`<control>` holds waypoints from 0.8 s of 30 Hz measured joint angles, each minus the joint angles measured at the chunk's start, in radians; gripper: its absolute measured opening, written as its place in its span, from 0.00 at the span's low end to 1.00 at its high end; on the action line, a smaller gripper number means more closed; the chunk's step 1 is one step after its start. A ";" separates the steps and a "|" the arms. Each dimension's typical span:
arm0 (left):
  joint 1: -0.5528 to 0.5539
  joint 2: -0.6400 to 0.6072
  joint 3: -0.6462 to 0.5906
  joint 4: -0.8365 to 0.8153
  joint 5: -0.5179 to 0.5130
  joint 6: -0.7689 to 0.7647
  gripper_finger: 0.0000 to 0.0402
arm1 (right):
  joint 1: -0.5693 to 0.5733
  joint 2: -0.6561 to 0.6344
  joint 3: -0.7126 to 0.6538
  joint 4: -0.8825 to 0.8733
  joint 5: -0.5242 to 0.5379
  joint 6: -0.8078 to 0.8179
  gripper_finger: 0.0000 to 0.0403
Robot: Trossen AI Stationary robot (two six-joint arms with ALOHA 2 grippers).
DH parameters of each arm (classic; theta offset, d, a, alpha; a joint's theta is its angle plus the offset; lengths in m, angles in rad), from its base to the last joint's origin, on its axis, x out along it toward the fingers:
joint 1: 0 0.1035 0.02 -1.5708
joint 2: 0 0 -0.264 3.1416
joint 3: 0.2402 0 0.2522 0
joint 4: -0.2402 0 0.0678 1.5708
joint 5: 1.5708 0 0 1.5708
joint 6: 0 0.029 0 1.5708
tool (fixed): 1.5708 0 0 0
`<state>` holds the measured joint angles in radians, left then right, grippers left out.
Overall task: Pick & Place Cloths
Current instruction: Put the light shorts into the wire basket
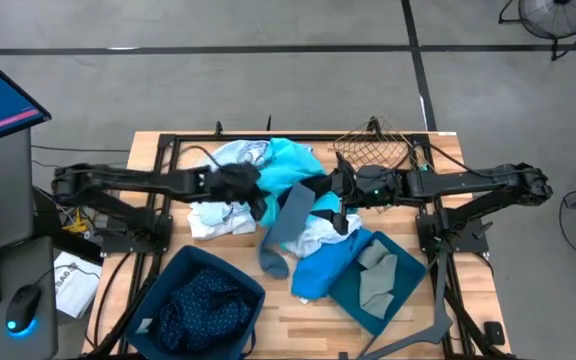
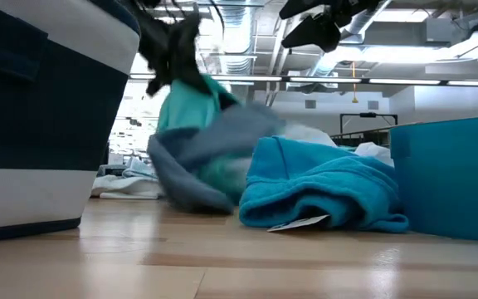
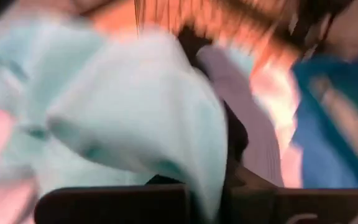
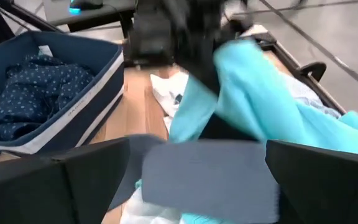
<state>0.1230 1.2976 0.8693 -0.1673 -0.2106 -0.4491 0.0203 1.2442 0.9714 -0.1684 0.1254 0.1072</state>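
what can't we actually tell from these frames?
- Left gripper: high view, its jaws are buried in the turquoise cloth; left wrist view is motion-blurred. Jaws are shut.
- Right gripper: jaws are open; in the right wrist view the grey cloth spans its fingers, contact unclear.
- Low view: both grippers cut off at the top.

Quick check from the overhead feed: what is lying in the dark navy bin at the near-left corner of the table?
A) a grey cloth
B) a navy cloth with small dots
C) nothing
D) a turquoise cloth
B: in the high view the navy bin holds the navy dotted cloth; the right wrist view shows the same dotted fabric inside it.
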 joint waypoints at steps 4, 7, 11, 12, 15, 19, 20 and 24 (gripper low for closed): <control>0.000 -0.104 0.054 0.026 -0.043 0.022 0.00 | -0.012 0.000 0.000 0.059 0.003 -0.015 0.91; 0.000 -0.146 0.103 0.040 -0.045 0.079 0.00 | -0.023 0.000 0.000 0.123 0.004 -0.046 0.91; 0.000 -0.156 0.183 0.040 -0.051 0.153 0.00 | -0.038 0.000 0.000 0.214 0.004 -0.078 0.91; 0.001 -0.153 0.204 0.036 -0.052 0.167 0.00 | -0.042 0.000 0.000 0.234 0.004 -0.085 0.91; 0.002 -0.137 0.266 0.036 -0.057 0.211 0.00 | -0.049 0.000 0.000 0.279 0.006 -0.091 0.91; 0.002 -0.113 0.352 0.033 -0.078 0.274 0.00 | -0.061 0.000 0.000 0.321 0.006 -0.091 0.91; 0.004 -0.109 0.373 0.028 -0.078 0.293 0.00 | -0.064 0.000 0.000 0.330 0.006 -0.091 0.91; 0.009 -0.092 0.450 0.016 -0.089 0.363 0.00 | -0.070 0.000 0.009 0.327 0.006 -0.091 0.91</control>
<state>0.1318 1.2060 1.3192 -0.1509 -0.2997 -0.0861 -0.0498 1.2442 0.9801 0.1589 0.1318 0.0158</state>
